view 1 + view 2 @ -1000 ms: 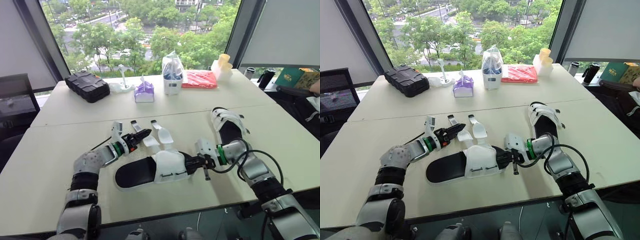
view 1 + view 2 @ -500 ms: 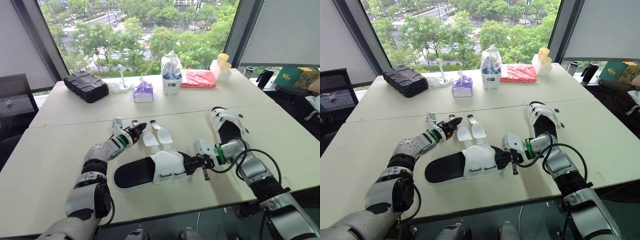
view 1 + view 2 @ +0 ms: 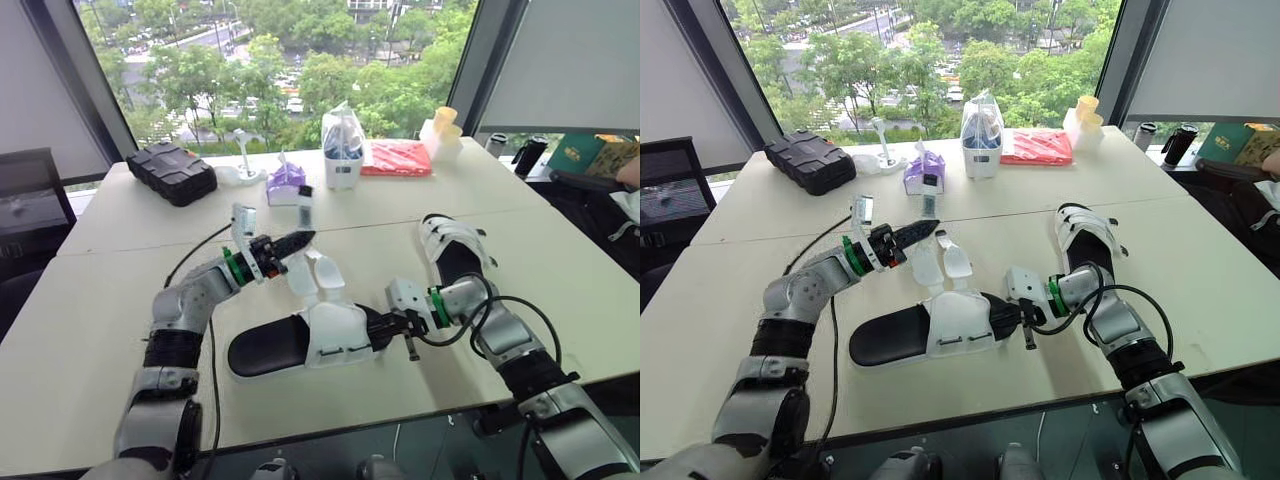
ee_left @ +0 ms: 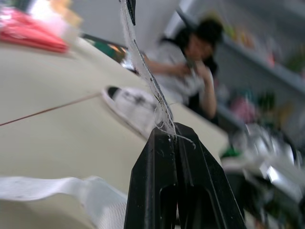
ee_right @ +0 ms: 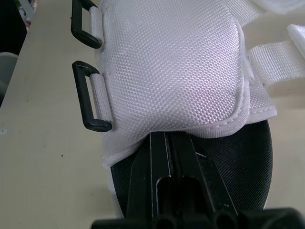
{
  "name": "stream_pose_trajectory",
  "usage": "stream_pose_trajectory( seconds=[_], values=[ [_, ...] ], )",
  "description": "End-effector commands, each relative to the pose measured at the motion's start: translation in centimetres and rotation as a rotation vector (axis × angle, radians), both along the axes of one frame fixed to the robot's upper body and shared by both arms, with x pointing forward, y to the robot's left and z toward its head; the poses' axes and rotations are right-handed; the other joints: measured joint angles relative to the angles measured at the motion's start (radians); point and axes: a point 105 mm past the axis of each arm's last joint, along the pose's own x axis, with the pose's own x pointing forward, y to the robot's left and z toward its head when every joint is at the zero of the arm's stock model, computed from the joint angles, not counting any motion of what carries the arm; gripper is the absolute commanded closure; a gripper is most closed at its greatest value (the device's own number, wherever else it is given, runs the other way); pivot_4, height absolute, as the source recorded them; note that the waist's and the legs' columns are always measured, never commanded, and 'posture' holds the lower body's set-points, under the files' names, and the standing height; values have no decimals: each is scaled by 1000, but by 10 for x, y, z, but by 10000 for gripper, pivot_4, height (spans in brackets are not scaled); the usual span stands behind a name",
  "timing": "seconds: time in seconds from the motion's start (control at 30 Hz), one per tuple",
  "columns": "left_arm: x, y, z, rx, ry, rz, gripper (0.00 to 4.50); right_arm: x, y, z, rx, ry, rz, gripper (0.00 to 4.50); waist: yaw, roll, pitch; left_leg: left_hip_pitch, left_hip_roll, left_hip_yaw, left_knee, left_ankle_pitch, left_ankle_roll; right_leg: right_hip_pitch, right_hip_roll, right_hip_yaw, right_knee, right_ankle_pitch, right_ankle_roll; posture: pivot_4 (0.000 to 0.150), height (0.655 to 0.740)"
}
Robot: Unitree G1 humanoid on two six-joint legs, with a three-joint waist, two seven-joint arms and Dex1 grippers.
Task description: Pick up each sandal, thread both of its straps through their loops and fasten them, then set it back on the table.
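Sandal (image 3: 320, 340), black-soled with a white upper, lies near the front edge of the table (image 3: 120, 300), its long axis running left to right across the robot. The right gripper (image 3: 382, 326) comes in from the sandal's right end and is shut with its fingertips tucked under the edge of the white upper, against the sole, pinning it down. The left gripper (image 3: 303, 239) hangs above the table on the far side of the sandal, its fingers pressed together on one strap (image 4: 161, 114), whose free end stands up past the fingertips. The other strap (image 3: 327, 272) lies flat on the far side. The two black loops (image 5: 89, 98) sit on the near side of the upper, towards the robot. The held strap therefore probably has to come back over the upper, across the sandal's width, and the left arm is the nearer one for that. A second sandal (image 3: 452, 248) rests further right, beyond the right arm.
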Motion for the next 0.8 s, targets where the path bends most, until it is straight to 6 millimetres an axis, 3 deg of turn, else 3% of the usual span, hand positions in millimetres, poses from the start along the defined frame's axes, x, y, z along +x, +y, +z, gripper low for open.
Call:
stream_pose_trajectory(
  seconds=[0.03,0.13,0.4,0.53,0.73,0.8],
  values=[
    [-41,-22,15,150,-310,-187,44508,-4,0,-7,-36,22,28,45000,2,0,0,0,0,0,0,0,0,0,0,0,0,0,0,1500,7400],
    [-83,-26,-12,362,-537,-435,44508,-4,4,-9,-44,34,50,45000,0,2,-1,1,0,0,0,0,0,1,0,0,-1,0,-1,1500,7400],
    [-115,-21,-47,479,-755,-703,44508,-6,1,-15,-80,58,78,45000,3,3,-2,1,1,0,-2,0,0,1,-1,1,-3,-1,-4,1500,7400],
    [-117,-17,-55,530,-812,-738,31893,-6,0,-15,-90,57,85,45000,3,3,-2,1,1,0,-2,0,1,1,-1,1,-4,-1,-4,1500,7400],
    [-119,2,-51,556,-693,-667,314,-8,0,-15,-98,58,100,45000,2,3,-1,1,1,0,-2,0,1,1,-1,1,-3,-1,-2,1500,7400],
    [-119,4,-50,563,-691,-658,91,-8,-1,-15,-98,58,101,45000,4,3,-1,1,1,0,-2,0,1,2,-1,0,-3,0,-2,1500,7400]
  ],
)
